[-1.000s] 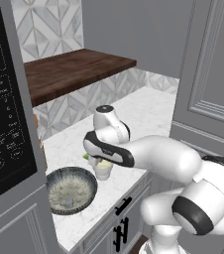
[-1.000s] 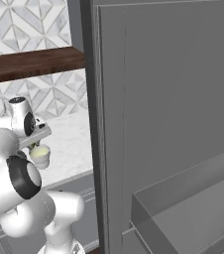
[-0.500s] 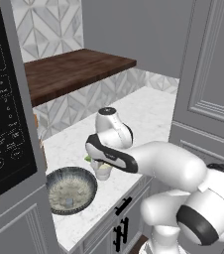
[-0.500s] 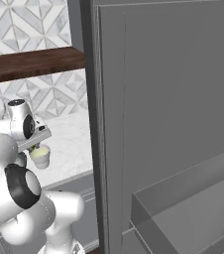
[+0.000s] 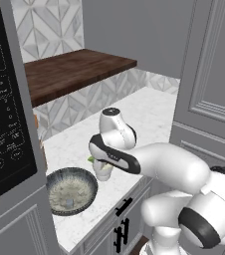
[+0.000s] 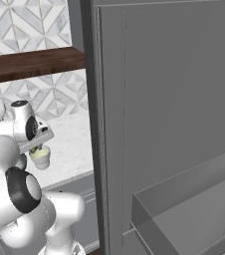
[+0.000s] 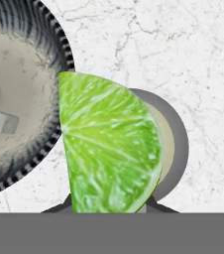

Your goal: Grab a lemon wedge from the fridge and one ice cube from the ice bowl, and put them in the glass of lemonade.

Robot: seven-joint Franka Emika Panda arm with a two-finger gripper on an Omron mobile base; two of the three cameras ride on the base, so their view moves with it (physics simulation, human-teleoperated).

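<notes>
The fingers (image 7: 109, 211) are closed narrowly on the lemon wedge (image 7: 109, 144), which fills the middle of the hand view: a half-moon slice, bright green-yellow, with pale membranes fanning from its straight edge toward the curved rind. Its long axis runs up and down in that view, straight edge toward the ice bowl, curved edge toward the far side of the cup. The relation that matters for the release is plain here: the glass of lemonade (image 7: 176, 149) sits directly beneath the wedge, its grey rim and a crescent of pale yellow contents peeking out past the rind, so the drop looks to be straight down, perhaps with a slight shift toward the exposed rim. In the left base view the wedge (image 5: 92, 159) shows as a small green chip just above the cup (image 5: 103, 171), below the hand. Just beside the cup on the white marble counter (image 7: 183, 49) lies the ice bowl (image 7: 59, 49), dark striped rim and speckled pale inside, with one pale translucent ice cube (image 7: 2, 122) resting on its floor, not yet taken.
</notes>
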